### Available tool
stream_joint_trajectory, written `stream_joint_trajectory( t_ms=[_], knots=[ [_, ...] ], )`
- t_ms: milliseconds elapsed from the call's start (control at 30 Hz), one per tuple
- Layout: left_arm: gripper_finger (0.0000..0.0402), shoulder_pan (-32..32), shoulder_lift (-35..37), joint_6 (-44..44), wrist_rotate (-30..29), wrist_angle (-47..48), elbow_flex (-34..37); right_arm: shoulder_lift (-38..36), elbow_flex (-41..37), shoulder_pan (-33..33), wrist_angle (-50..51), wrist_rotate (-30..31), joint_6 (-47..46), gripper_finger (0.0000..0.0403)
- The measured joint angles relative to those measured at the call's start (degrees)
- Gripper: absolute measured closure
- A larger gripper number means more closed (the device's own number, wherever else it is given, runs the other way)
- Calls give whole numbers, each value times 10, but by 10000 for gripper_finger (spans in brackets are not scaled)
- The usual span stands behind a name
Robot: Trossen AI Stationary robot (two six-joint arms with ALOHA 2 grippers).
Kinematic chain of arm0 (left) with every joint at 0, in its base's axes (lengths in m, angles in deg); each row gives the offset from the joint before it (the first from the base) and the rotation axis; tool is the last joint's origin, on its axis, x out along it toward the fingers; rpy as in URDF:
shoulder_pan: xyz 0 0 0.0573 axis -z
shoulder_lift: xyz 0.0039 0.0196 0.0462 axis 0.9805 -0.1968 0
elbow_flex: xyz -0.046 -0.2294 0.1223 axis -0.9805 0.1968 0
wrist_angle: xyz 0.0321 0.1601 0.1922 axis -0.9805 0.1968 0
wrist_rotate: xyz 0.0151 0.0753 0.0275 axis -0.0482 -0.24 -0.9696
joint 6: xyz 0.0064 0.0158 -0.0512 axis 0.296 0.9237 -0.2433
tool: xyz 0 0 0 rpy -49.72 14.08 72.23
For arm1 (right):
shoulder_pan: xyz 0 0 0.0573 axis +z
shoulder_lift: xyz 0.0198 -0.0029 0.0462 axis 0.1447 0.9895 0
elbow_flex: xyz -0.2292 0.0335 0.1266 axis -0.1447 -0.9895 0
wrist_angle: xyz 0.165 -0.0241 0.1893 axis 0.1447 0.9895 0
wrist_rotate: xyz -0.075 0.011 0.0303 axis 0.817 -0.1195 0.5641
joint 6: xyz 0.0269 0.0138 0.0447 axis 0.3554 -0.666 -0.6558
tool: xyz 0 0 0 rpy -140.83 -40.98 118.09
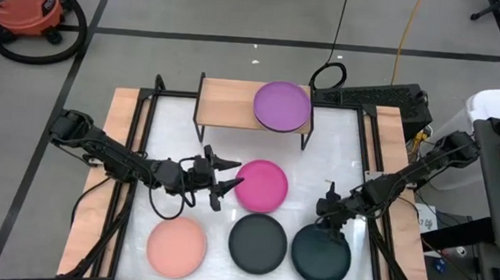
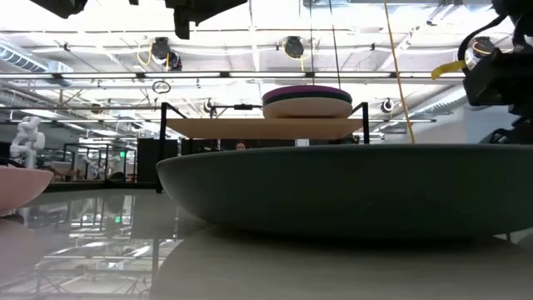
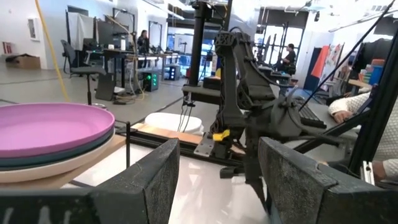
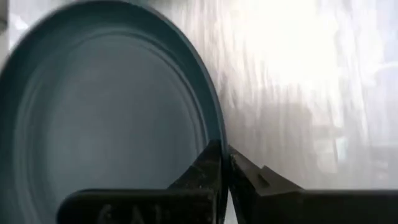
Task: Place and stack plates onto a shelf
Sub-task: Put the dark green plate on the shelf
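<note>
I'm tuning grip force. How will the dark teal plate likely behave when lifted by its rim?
The dark teal plate looks rigid and matte, so it probably won't flex or slip much. The right pincer sits at one edge, so the plate may tilt when raised. Being shallow and flat-lying, it should slide rather than roll.

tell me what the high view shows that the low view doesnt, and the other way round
Only the high view shows the magenta plate, the teal plate and the whole left gripper, open beside the magenta one, plus the right gripper pinching the teal plate's rim. Only the low view shows that the purple plate tops a stack, with a dark and a beige plate under it. Both show the shelf, the dark grey plate and the salmon plate.
</note>
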Motion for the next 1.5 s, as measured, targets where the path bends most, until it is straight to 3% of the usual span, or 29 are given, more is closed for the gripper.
stream_joint_trajectory(
  t_ms=[233,367,600,700,900,1167,1367,1500],
  knots=[
    [179,8,12,32,-1,27,0,-69,36,-29,62,7,-43,402],
    [179,24,42,62,-2,15,-1,-120,69,-47,69,42,-13,402],
    [179,26,51,83,-7,16,0,-163,111,-113,-72,166,135,402],
    [179,19,51,91,-8,12,0,-158,118,-155,-155,168,169,402],
    [179,34,78,142,-7,-1,0,-102,176,-244,-180,139,204,402],
    [179,63,123,195,-11,23,0,31,339,-362,-178,91,240,403],
    [179,92,178,278,-144,27,29,151,445,-445,-176,92,230,403],
    [179,101,232,279,-144,-42,105,222,485,-493,-186,91,219,403]
  ],
)
